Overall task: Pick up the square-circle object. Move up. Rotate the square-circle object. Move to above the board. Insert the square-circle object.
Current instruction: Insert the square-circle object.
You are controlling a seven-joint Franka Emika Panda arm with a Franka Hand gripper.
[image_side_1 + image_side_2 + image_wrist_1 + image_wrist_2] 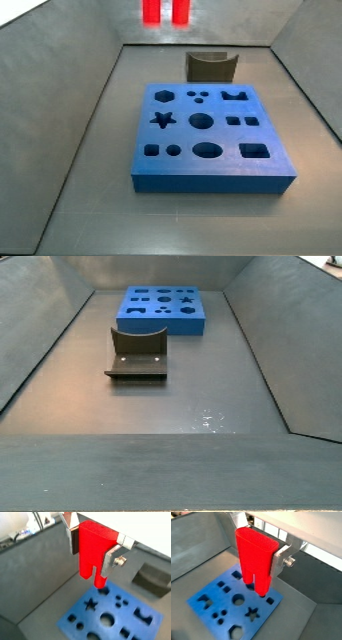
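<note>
Gripper (95, 546) clamps square-circle object (93, 554) between silver fingers (119, 549), high up. Red block long way up, legs pointing at board (143, 629) right below.

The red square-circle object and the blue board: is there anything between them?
Nothing: in both wrist views the gripper holds the square-circle object above the board, only air between.

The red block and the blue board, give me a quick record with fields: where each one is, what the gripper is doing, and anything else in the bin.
square-circle object: red, upright, slotted legs down, held clear above the board
gripper: shut on the square-circle object, raised over the bin
board: blue, flat on the floor, shaped holes all empty
fixture: dark bracket on the floor, beside the board
</note>
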